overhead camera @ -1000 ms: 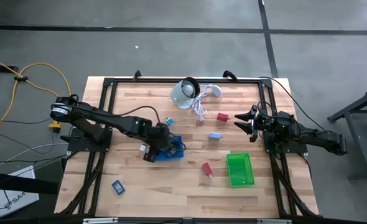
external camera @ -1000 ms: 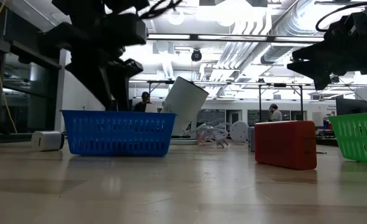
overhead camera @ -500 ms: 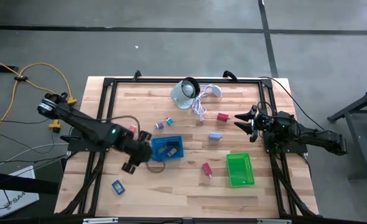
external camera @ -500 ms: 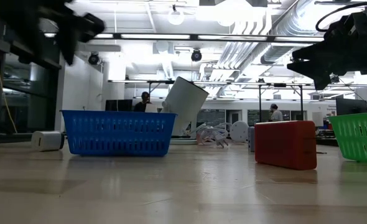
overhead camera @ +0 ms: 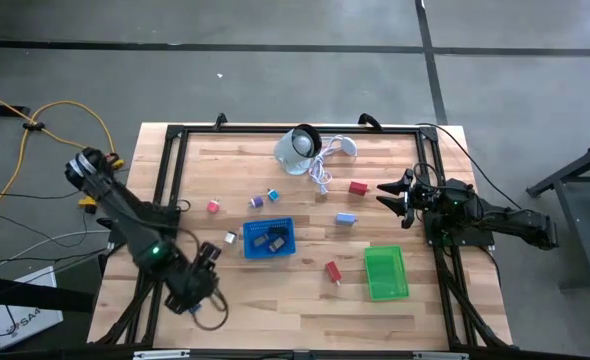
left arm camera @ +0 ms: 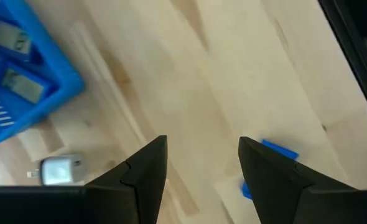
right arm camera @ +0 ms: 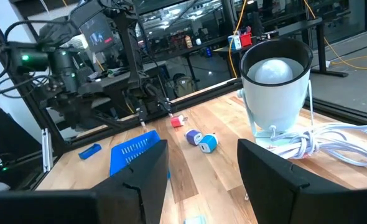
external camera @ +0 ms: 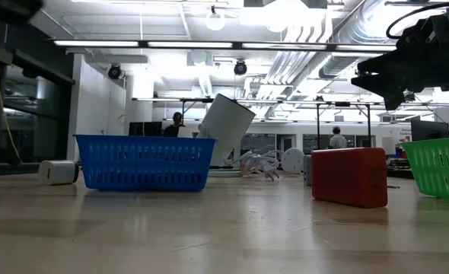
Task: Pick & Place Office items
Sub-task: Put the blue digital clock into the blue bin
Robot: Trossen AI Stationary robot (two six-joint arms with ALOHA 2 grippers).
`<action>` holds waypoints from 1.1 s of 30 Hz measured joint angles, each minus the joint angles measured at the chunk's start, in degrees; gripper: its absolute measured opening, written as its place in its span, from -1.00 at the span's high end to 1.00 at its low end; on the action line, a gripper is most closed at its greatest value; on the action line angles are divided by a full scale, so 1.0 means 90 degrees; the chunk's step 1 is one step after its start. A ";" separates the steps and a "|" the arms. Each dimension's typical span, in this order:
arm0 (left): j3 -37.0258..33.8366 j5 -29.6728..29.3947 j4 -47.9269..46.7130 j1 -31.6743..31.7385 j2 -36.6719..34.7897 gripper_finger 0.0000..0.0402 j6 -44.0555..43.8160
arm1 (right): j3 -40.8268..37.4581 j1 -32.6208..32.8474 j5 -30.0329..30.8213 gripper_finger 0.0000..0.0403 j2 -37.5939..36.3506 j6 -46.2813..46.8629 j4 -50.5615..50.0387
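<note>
Left gripper: fingers spread, nothing held; I've got it by the table's near-left edge, lining up on the dark blue piece, I reckon.
Blue basket: two dark rectangles inside, my wrist cam and the high view show them.
Loose bits: red blocks, pale blue block mid-table.
Right gripper: parked, open, empty.

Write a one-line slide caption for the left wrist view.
Open left gripper hovers over the wooden table, a blue item just ahead, blue basket holding two dark pieces off to the side.
</note>
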 joint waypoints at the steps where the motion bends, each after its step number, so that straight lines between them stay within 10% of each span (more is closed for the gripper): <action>1: -0.0002 -0.0013 -0.0001 -0.0142 0.0018 0.05 -0.0065 | 0.0001 0.0000 -0.0001 0.11 0.0000 0.0001 0.0000; 33: -0.2061 0.0260 0.2372 -0.1863 0.0106 0.05 -0.0660 | 0.0001 0.0000 0.0007 0.11 0.0000 0.0000 0.0000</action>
